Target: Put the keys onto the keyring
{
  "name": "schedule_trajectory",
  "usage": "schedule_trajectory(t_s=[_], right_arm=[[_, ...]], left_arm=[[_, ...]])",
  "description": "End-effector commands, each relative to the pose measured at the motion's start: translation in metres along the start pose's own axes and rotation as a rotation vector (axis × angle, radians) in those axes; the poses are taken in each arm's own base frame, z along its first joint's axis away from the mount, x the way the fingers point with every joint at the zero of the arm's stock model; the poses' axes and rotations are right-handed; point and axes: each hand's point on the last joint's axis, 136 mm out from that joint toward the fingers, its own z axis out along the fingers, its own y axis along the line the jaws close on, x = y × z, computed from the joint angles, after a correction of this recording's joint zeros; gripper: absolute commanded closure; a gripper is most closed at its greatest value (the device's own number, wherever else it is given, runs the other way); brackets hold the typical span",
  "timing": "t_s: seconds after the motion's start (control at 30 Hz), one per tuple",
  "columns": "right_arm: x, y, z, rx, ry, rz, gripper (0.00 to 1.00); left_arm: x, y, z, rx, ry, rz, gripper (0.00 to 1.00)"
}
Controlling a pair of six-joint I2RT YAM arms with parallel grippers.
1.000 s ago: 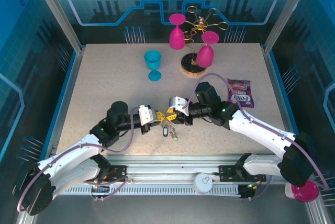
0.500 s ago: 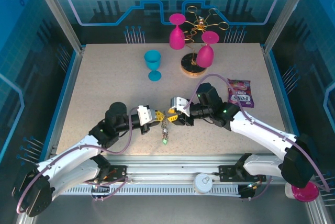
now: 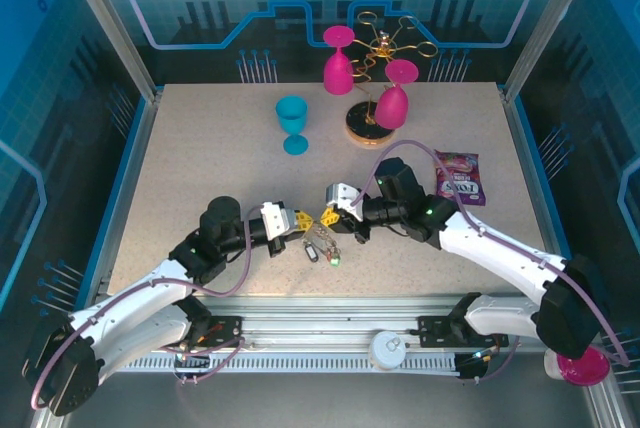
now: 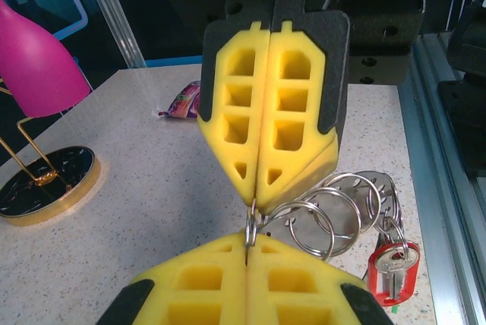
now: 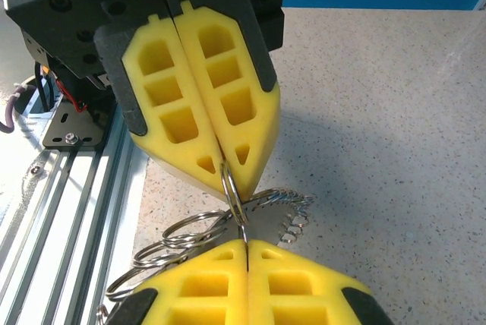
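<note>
The keyring is a string of linked silvery split rings, hanging just above the table between the two arms. A red-headed key dangles from its far end, and in the top view the keys hang in a small bunch with a green head lowest. My left gripper is shut on one small end ring. My right gripper faces it tip to tip and is shut on the same ring. From above, the left gripper and right gripper meet near the table's front middle.
A blue goblet stands at the back, left of a gold wire rack holding two pink goblets. A snack bag lies at the right. The aluminium front rail runs close in front of the grippers.
The right gripper's fingers have closed on the ring that the left gripper holds. The hanging keys have swung a little to the right.
</note>
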Motion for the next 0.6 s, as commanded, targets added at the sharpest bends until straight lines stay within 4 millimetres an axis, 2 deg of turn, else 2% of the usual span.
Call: schedule_trajectory(t_s=[0.0, 0.1, 0.13, 0.23, 0.33, 0.57], right_arm=[[0.006, -0.008, 0.005, -0.004, 0.019, 0.046, 1.00], [0.008, -0.004, 0.012, -0.055, 0.018, 0.089, 0.98], [-0.006, -0.007, 0.010, -0.052, -0.011, 0.076, 0.93], [-0.017, -0.009, 0.005, -0.031, -0.059, 0.049, 0.81], [-0.019, -0.008, -0.003, 0.011, -0.094, 0.012, 0.75], [-0.024, -0.003, -0.009, 0.011, -0.126, -0.037, 0.75]], left_arm=[[-0.031, 0.000, -0.005, 0.006, -0.111, 0.046, 1.00], [-0.037, -0.001, -0.004, 0.019, -0.139, 0.037, 1.00], [-0.037, -0.001, -0.004, 0.022, -0.142, 0.037, 1.00], [-0.032, 0.000, -0.004, 0.009, -0.125, 0.040, 1.00], [-0.025, -0.001, -0.003, 0.013, -0.105, 0.036, 1.00], [-0.018, -0.002, -0.001, 0.013, -0.094, 0.026, 1.00]])
